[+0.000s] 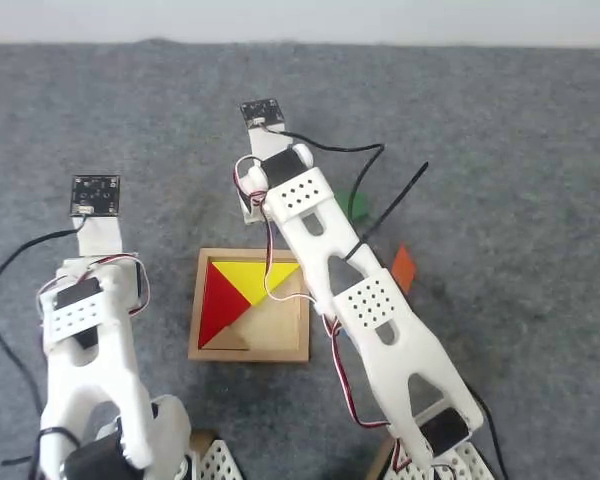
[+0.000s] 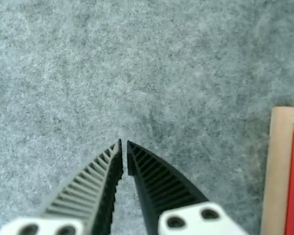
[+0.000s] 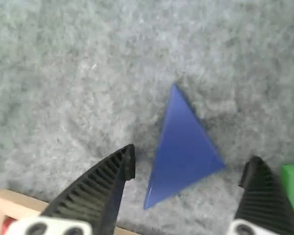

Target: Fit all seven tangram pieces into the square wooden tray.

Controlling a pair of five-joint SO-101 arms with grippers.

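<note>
**Inspector:** Surface and arms first.

**Assistant:** A grey felt surface (image 1: 500,120) covers the table. The right arm (image 1: 370,300) stretches from the near edge, across the tray's right side, to the felt beyond its far rim. The left arm (image 1: 85,330) stands to the left of the tray, apart from it.

**Inspector:** The tray?

**Assistant:** The square wooden tray (image 1: 280,345) lies flat between the two arms. A yellow triangle (image 1: 248,275) sits along its far side and a red triangle (image 1: 220,305) along its left side, the two meeting edge to edge. A tan wedge in the near left corner may be a piece or bare wood; the high view does not settle it. Bare wood shows in the near right part.

**Inspector:** Jaws?

**Assistant:** The right gripper (image 3: 192,155) is spread wide, with one finger on each side of a blue triangle (image 3: 183,147). That triangle lies flat on the felt just beyond the tray's rim. The left gripper (image 2: 123,143) has its tips drawn together to a hairline slit with nothing between them. It is over bare felt, with the tray's edge near.

**Inspector:** Loose pieces?

**Assistant:** An orange piece (image 1: 404,267) lies on the felt to the right of the right arm. A green piece (image 1: 358,208) lies farther back, partly hidden by that arm and near the blue triangle
</note>
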